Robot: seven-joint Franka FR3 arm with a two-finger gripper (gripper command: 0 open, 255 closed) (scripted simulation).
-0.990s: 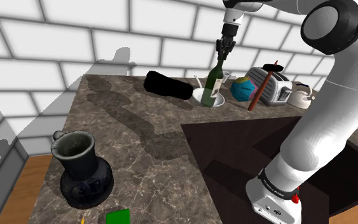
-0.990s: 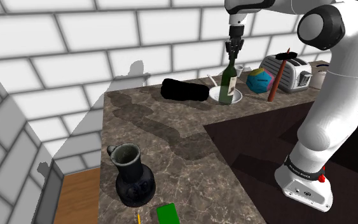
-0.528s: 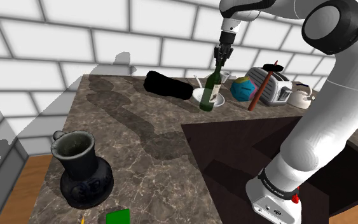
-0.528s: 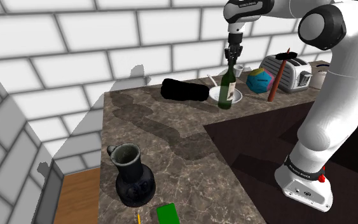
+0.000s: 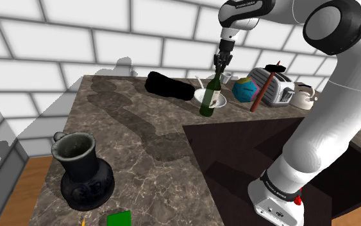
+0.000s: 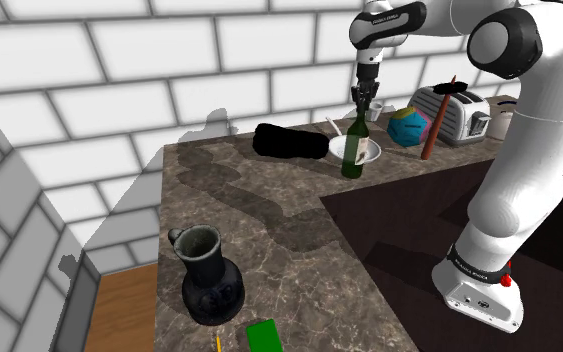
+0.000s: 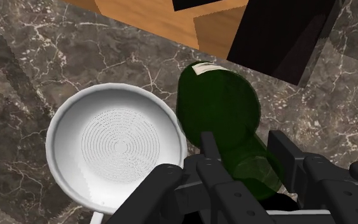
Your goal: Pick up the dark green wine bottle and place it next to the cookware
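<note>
Black two-finger gripper still clamps the neck of the dark green glass wine bottle — now shifted toward the shoulder view's left, upright, just beside the round white pan.

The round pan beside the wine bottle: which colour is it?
The pan is white, with fine concentric rings inside; the wrist view shows it best.

Dark green wine bottle, nearly upright, neck clasped in the gripper; round white pan just beside its base.
</note>
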